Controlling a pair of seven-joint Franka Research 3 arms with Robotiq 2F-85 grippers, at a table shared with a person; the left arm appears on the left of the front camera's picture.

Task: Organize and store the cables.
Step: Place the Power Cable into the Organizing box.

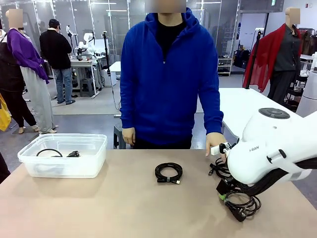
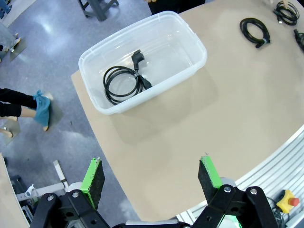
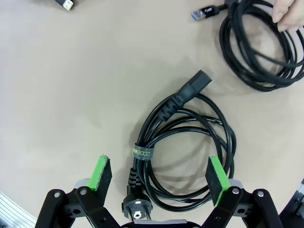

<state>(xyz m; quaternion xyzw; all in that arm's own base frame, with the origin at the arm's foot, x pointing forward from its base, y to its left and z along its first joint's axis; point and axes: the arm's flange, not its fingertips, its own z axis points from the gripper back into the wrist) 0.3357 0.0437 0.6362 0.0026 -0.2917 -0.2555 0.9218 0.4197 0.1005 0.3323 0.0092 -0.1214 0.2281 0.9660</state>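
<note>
A thick black cable (image 3: 190,137) lies coiled on the tan table, bound by a small tie (image 3: 141,153), its power plug near the picture's bottom. My right gripper (image 3: 159,175) hangs open just above it, the green pads (image 3: 101,172) straddling the coil without touching. A thinner coil (image 3: 259,52) lies beyond, with a person's fingers (image 3: 287,14) on it. Another tied coil (image 1: 168,173) rests mid-table. One cable (image 2: 124,81) lies inside the clear bin (image 2: 95,52). My left gripper (image 2: 151,175) stands open and empty, high above the table's corner near the bin.
The clear bin (image 1: 64,166) stands at the table's left end. A person in a blue hoodie (image 1: 168,74) stands at the far side, one hand (image 1: 216,141) at the right-hand cables. My right arm's white body (image 1: 267,148) covers the table's right end.
</note>
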